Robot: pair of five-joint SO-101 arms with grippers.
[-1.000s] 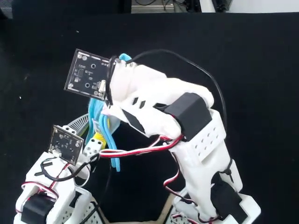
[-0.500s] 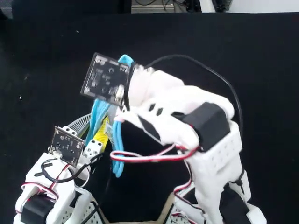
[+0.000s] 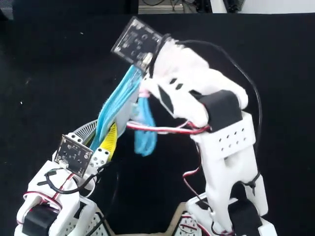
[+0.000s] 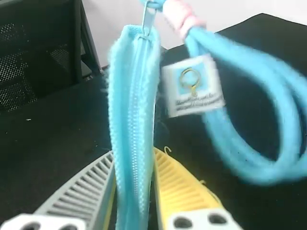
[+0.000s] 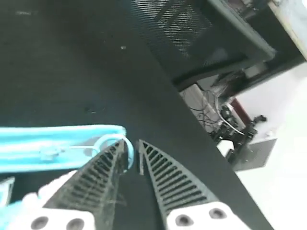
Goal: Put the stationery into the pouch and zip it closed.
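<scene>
A light blue pouch [image 3: 115, 101] hangs stretched in the air between both arms, its zipper edge [image 4: 134, 120] facing the left wrist camera. My left gripper [image 4: 136, 160] is shut on the pouch's lower end, one grey finger [image 4: 79, 194] and one yellow finger [image 4: 184, 191] on either side. My right gripper [image 5: 132, 149] is shut on the light blue cord loop on the metal zip pull [image 5: 111, 143] at the pouch's upper end [image 5: 53, 146]. A blue wrist strap [image 3: 145, 130] with a white tag [image 4: 193, 91] dangles from the pull end. What is inside the pouch is hidden.
A black cloth [image 3: 275, 59] covers the table. A black mesh rack [image 4: 33, 62] stands beyond the table edge, with cables and equipment [image 5: 225, 120] behind. The right arm's body [image 3: 221, 142] rises over the table's middle front.
The right arm has swung up and toward the far side with the zip pull, drawing the pouch taut and longer. The strap loop has swung to the right. The left arm has stayed put.
</scene>
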